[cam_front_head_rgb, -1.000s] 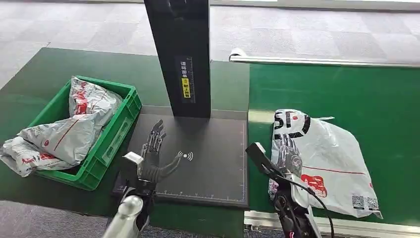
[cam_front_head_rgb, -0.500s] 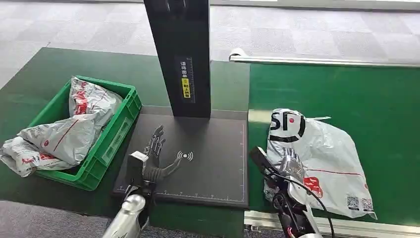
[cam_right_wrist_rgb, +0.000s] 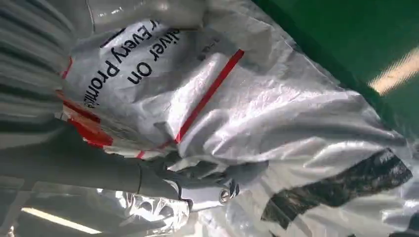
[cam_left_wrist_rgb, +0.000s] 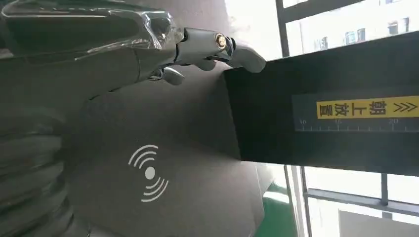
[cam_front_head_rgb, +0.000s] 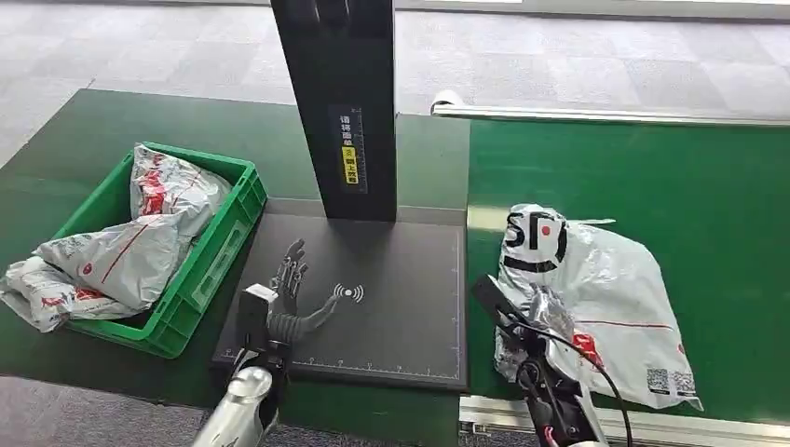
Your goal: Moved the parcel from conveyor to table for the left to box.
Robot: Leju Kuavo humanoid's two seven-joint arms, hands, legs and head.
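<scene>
Grey carpet tiles run behind my workstation, and green covers both the conveyor (cam_front_head_rgb: pixel 652 168) on the right and the tabletop (cam_front_head_rgb: pixel 84 130) on the left, with a dark scanning pad (cam_front_head_rgb: pixel 401 307) and its black upright column (cam_front_head_rgb: pixel 340 102) between them. I have the right hand (cam_front_head_rgb: pixel 550 312) on the near edge of the parcel (cam_front_head_rgb: pixel 606 279), a crinkled white mailer bag with red and black print that lies on the conveyor just beside the pad; from the right wrist view I see the thumb and fingers (cam_right_wrist_rgb: pixel 197 180) curled into a fold of the plastic, which I judge to be a grip meant for dragging the soft bag sideways, since a flat bag gives nothing firmer to seize. I hold the left hand (cam_front_head_rgb: pixel 293 293) over the pad, fingers spread and holding nothing, near the printed wireless symbol (cam_front_head_rgb: pixel 349 293); I read that as waiting where the parcel should land, ready to take it. A green crate (cam_front_head_rgb: pixel 219 237) sits on the tabletop just left of the pad, already holding similar bags (cam_front_head_rgb: pixel 140 233), so the receiving hand has a short reach to box this one.
</scene>
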